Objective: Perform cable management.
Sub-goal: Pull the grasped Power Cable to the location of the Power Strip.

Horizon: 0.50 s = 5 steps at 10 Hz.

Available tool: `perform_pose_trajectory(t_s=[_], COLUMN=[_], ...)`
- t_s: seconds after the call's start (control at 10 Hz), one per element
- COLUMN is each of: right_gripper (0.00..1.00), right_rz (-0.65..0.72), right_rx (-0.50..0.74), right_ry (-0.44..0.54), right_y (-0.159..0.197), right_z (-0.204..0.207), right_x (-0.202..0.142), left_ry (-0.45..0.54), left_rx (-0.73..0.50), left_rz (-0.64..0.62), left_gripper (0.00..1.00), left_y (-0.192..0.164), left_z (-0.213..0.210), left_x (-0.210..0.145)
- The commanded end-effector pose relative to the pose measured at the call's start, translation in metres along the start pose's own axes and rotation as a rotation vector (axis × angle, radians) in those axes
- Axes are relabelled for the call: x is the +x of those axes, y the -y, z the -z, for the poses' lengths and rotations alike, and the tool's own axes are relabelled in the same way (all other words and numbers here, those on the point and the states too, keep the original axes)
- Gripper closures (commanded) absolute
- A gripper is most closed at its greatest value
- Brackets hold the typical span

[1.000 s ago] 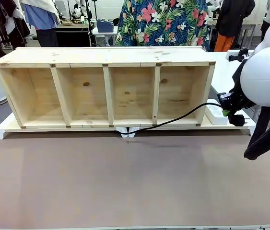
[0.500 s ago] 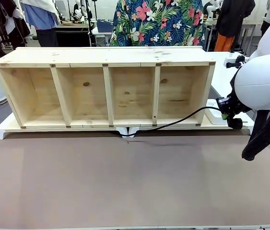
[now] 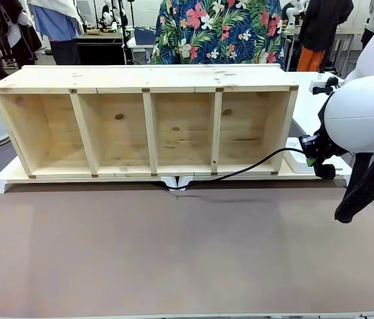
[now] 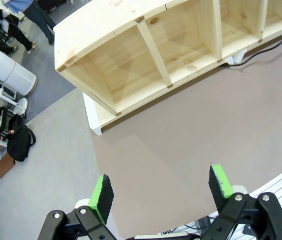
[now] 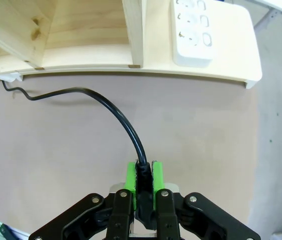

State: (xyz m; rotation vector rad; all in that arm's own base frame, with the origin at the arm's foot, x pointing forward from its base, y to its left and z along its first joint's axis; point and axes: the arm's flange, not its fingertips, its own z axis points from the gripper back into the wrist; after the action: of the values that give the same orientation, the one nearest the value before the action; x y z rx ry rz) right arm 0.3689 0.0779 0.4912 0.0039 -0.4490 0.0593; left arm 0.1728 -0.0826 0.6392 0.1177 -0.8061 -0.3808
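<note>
Left arm: the left gripper hangs high over the brown table with its green pads spread wide and nothing between them. It is well apart from the cable.

Centre: the wooden shelf lies on its side on a white base board at the far edge of the table, its four open compartments facing me. A person in a flowered shirt stands behind it.

The cable comes out from under the base board near the middle of the shelf. It lies on the table for a short kinked stretch, then rises clear of the surface in an arc past the front of the rightmost compartment.

Right arm: the right gripper is clenched on the cable's end. The black cord enters from above and sits squarely between the two green pads, touching both. A thicker black piece continues down between the fingers. I take it for the plug body, though the wrist view is too dark there to be sure. In the front view the right gripper is held off the table just beyond the shelf's right end.

Far right: the white power strip lies on the base board beside the shelf's end wall. It is near the right gripper but not touching it or the cable.
</note>
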Motion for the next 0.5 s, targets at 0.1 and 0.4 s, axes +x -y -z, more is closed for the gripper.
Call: perform_pose_trajectory(t_s=[0.1,0.4], right_gripper=[0.85,0.85], right_rz=[0.002,0.144], right_rx=[-0.001,-0.038], right_ry=[-0.001,0.029], right_y=[0.001,0.052], right_z=[-0.001,-0.002], right_x=[0.000,0.010], left_ry=[0.010,0.010], left_rx=[-0.002,-0.002], left_rz=[0.003,0.003], left_gripper=[0.00,0.00], left_y=[-0.001,-0.001], left_z=[0.001,0.001], left_x=[0.001,0.001])
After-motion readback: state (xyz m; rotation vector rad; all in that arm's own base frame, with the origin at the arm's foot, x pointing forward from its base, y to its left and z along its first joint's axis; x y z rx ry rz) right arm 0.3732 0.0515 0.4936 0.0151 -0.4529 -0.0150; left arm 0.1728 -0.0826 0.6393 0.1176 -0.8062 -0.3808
